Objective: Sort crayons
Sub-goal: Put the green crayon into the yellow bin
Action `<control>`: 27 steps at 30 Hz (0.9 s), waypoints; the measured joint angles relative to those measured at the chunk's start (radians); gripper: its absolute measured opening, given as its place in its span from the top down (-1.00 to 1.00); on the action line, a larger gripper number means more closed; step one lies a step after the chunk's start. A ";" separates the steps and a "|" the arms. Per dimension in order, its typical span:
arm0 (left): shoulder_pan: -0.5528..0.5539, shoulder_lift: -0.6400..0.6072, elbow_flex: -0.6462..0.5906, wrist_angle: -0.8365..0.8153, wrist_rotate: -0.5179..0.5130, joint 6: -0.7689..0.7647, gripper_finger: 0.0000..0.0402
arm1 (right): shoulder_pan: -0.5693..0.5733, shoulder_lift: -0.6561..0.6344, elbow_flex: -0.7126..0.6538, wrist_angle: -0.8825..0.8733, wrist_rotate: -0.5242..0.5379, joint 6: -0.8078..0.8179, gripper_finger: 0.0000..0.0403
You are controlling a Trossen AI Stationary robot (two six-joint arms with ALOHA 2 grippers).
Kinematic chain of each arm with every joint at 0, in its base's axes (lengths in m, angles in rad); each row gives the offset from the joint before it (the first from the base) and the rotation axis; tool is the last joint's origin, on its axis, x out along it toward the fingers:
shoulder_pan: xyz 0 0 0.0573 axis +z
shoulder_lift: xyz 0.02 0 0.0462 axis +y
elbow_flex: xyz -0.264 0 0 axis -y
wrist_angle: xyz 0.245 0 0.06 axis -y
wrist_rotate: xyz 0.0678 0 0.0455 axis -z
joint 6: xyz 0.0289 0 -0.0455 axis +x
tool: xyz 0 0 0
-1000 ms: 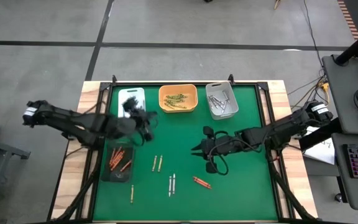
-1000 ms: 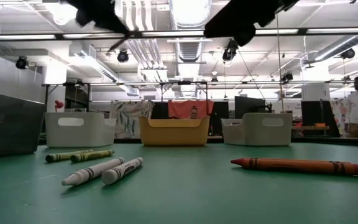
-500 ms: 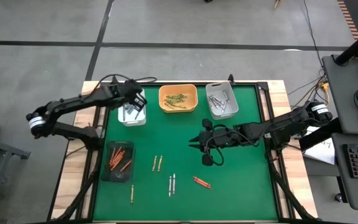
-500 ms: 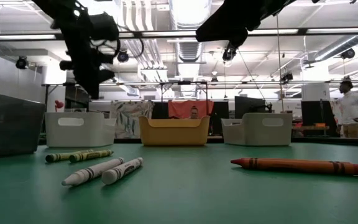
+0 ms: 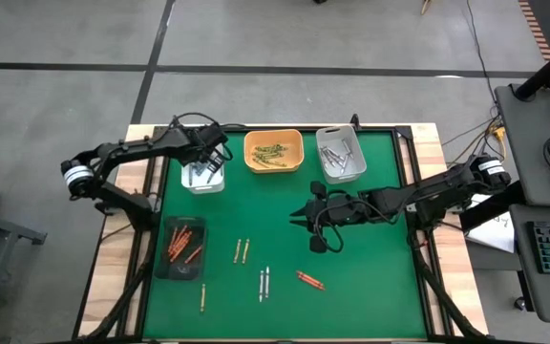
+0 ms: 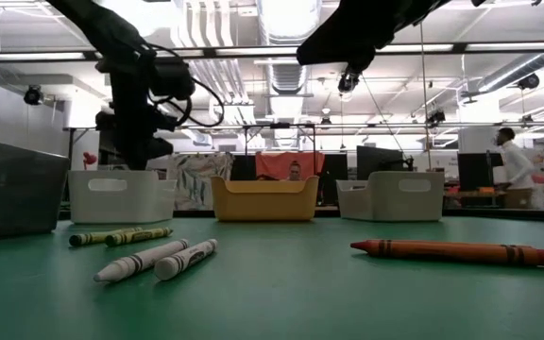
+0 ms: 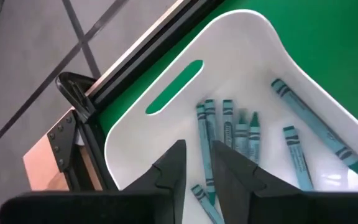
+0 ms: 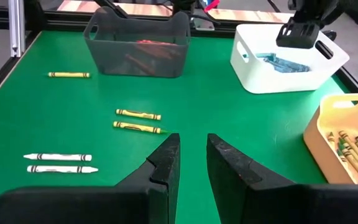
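My left gripper (image 5: pixel 206 161) hangs over the white tray (image 5: pixel 203 182) at the far left, its fingers a little apart (image 7: pixel 197 171) just above the blue crayons (image 7: pixel 241 130) lying in that tray. My right gripper (image 5: pixel 297 216) hovers open over the middle of the green mat with nothing between its fingers (image 8: pixel 192 155). Loose crayons lie flat on the mat: a yellow pair (image 5: pixel 242 250), a white pair (image 5: pixel 264 283), a red-orange pair (image 5: pixel 310 280) and a single yellow one (image 5: pixel 202 297).
A yellow tray (image 5: pixel 273 151) with olive crayons and a grey tray (image 5: pixel 340 153) with grey ones stand along the far edge. A dark tray (image 5: pixel 181 248) with red-orange crayons stands at the left. A person walks in the room behind the table (image 6: pixel 516 170).
My left gripper has swung from the left middle of the mat toward the far edge, stopped over the white tray, tipped downward and sunk closer to it. My right gripper has shifted a little toward the far edge.
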 joint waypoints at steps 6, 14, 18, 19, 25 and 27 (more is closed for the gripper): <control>-0.046 -0.054 0.000 -0.021 0.002 -0.021 0.68 | 0.000 0.000 0.000 -0.011 -0.001 0.031 0.66; -0.257 -0.179 0.002 -0.019 0.008 -0.127 0.68 | -0.002 0.001 0.000 -0.021 0.000 0.139 0.66; -0.410 -0.229 0.002 0.013 0.009 -0.182 0.68 | -0.002 0.001 0.000 -0.044 -0.002 0.200 0.66; -0.448 -0.235 0.002 0.025 0.008 -0.192 0.68 | -0.002 0.001 0.000 -0.057 -0.003 0.221 0.66; -0.677 -0.247 0.002 0.163 0.001 -0.194 0.68 | -0.002 0.001 0.000 -0.127 -0.051 0.304 0.66; -0.746 -0.241 0.002 0.216 -0.015 -0.193 0.68 | -0.001 0.001 0.000 -0.157 -0.064 0.341 0.66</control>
